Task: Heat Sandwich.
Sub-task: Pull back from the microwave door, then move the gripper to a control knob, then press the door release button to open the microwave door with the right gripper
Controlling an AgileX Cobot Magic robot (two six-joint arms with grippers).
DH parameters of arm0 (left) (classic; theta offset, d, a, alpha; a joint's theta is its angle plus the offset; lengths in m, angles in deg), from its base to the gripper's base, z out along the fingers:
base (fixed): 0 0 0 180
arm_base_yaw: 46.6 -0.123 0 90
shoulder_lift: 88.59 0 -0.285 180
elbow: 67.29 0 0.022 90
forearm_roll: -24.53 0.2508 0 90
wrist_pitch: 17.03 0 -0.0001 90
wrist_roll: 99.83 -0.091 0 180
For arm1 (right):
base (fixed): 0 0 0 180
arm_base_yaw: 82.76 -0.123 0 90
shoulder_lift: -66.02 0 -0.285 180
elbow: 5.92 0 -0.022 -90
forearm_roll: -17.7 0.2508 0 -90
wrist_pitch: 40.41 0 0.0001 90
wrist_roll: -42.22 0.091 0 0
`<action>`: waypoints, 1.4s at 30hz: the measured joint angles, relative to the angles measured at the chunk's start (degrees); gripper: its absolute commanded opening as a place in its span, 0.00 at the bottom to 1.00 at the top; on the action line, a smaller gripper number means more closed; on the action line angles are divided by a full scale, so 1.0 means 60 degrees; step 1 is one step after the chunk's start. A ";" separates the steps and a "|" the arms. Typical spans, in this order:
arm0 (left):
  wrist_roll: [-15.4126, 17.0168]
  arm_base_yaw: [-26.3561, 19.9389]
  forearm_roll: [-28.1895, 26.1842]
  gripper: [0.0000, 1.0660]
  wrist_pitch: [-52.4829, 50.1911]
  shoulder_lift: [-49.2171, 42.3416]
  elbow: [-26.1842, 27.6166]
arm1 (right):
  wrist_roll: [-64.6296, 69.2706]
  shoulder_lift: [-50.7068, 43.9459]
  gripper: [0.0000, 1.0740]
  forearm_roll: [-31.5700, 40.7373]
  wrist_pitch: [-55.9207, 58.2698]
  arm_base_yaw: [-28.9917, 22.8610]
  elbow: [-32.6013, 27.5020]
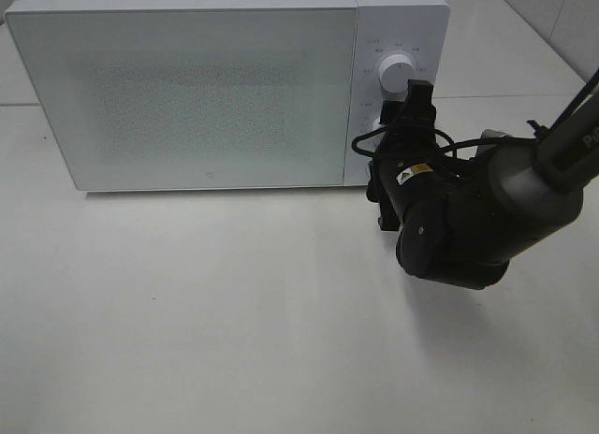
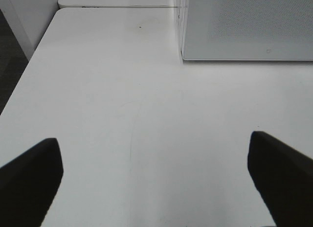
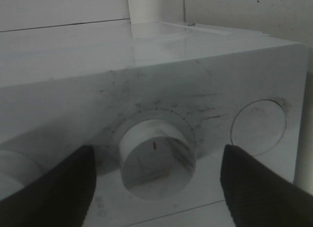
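The white microwave (image 1: 206, 88) stands at the back of the table with its door shut. The sandwich is not in view. My right gripper (image 1: 404, 116) is at the control panel, open, with its fingers (image 3: 58, 188) on either side of the lower dial (image 3: 156, 156), apart from it. The upper dial (image 1: 397, 72) is free. My left gripper (image 2: 156, 188) is open and empty over the bare table, in front of the microwave's left corner (image 2: 244, 26). It does not show in the exterior high view.
A round button (image 3: 258, 126) sits on the panel beside the lower dial. The white table (image 1: 187, 312) stretches in front of the microwave. Its left edge (image 2: 19, 75) drops off to a dark floor.
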 measured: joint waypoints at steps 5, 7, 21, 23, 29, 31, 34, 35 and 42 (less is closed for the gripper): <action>0.0000 0.0000 0.0000 0.91 0.0000 0.0000 0.0000 | 0.0000 0.0000 0.69 -0.0010 0.0000 0.0000 0.0000; 0.0000 0.0000 0.0000 0.91 0.0000 0.0000 0.0000 | 0.0000 -0.0010 0.69 -0.0105 0.0000 0.0000 -0.0048; 0.0000 0.0000 0.0000 0.91 0.0000 0.0000 0.0000 | 0.0143 -0.0917 0.69 -0.1050 -0.0430 0.0029 -0.1318; 0.0000 0.0000 0.0000 0.91 0.0000 0.0000 0.0000 | 0.0181 -0.1155 0.69 -0.1089 -0.0439 0.0029 -0.1662; 0.0000 0.0000 0.0000 0.91 0.0000 0.0000 0.0000 | 0.0191 -0.1910 0.69 -0.1308 -0.0439 0.0029 -0.2502; 0.0000 0.0000 0.0000 0.91 0.0000 0.0000 0.0000 | 0.0191 -0.2397 0.69 -0.1337 -0.0439 0.0029 -0.3027; 0.0000 0.0000 0.0000 0.91 0.0000 0.0000 0.0000 | 0.0162 -0.2750 0.69 -0.1356 -0.0430 0.0029 -0.3275; 0.0000 0.0000 0.0000 0.91 0.0000 0.0000 0.0000 | -0.0029 -0.3151 0.69 -0.1385 -0.0153 0.0029 -0.3447; 0.0000 0.0000 0.0000 0.91 0.0000 0.0000 0.0000 | -0.2540 -0.4822 0.69 -0.1509 0.2884 0.0057 -0.3543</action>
